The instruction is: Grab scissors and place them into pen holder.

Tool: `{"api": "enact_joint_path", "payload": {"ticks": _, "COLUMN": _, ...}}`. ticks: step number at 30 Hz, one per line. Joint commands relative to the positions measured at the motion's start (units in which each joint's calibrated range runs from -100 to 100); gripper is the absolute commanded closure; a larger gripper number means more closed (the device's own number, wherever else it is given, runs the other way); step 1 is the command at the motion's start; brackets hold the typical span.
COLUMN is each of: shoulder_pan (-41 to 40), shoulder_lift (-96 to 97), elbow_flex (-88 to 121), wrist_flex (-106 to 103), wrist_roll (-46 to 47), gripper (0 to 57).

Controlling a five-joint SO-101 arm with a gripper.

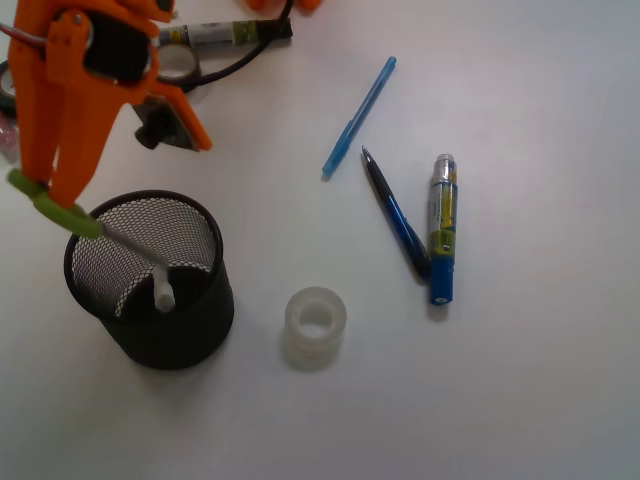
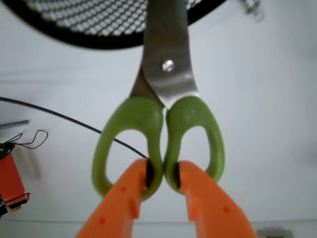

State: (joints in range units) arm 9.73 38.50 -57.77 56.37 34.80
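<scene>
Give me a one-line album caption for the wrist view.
Orange gripper pinching green-handled scissors by the loops, blades pointing into the black mesh pen holder.

No legible text, brand, number or sign appears in either view. The marker (image 1: 443, 228) with the blue cap, lying on the worktop (image 1: 520, 380), carries a yellow-and-dark printed label, but its characters are too small and blurred to read. A second labelled marker (image 1: 225, 33) at the top edge of the front view shows a similar print, equally unreadable.
</scene>
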Motion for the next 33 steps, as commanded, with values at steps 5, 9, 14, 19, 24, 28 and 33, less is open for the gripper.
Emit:
{"api": "enact_joint_path", "payload": {"ticks": 5, "shoulder_pan": -1.1, "shoulder_lift": 1.3, "elbow_flex": -2.8, "wrist_flex": -0.2, "wrist_roll": 0.2, "gripper": 48.0}}
{"api": "enact_joint_path", "payload": {"ticks": 9, "shoulder_pan": -1.1, "shoulder_lift": 1.2, "elbow_flex": -2.6, "wrist_flex": 0.3, "wrist_roll": 0.1, "gripper": 35.1}}
{"api": "enact_joint_path", "payload": {"ticks": 14, "shoulder_pan": -1.0, "shoulder_lift": 0.4, "elbow_flex": -3.4, "wrist_flex": 2.8, "wrist_roll": 0.0, "gripper": 31.2}}
{"api": "enact_joint_path", "payload": {"ticks": 19, "shoulder_pan": 0.0, "shoulder_lift": -5.9, "elbow_flex": -3.7, "wrist_flex": 8.5, "wrist_roll": -6.9, "gripper": 31.6}}
{"api": "enact_joint_path", "payload": {"ticks": 24, "shoulder_pan": -0.3, "shoulder_lift": -23.2, "elbow_flex": -9.4, "wrist_flex": 28.1, "wrist_roll": -13.4, "gripper": 31.7}}
{"api": "enact_joint_path", "payload": {"ticks": 28, "shoulder_pan": 0.3, "shoulder_lift": -33.4, "elbow_flex": -11.2, "wrist_flex": 39.6, "wrist_roll": -19.1, "gripper": 31.7}}
{"api": "enact_joint_path", "payload": {"ticks": 33, "shoulder_pan": -1.5, "shoulder_lift": -41.0, "elbow_flex": -2.5, "wrist_flex": 43.2, "wrist_roll": -37.9, "gripper": 31.7}}
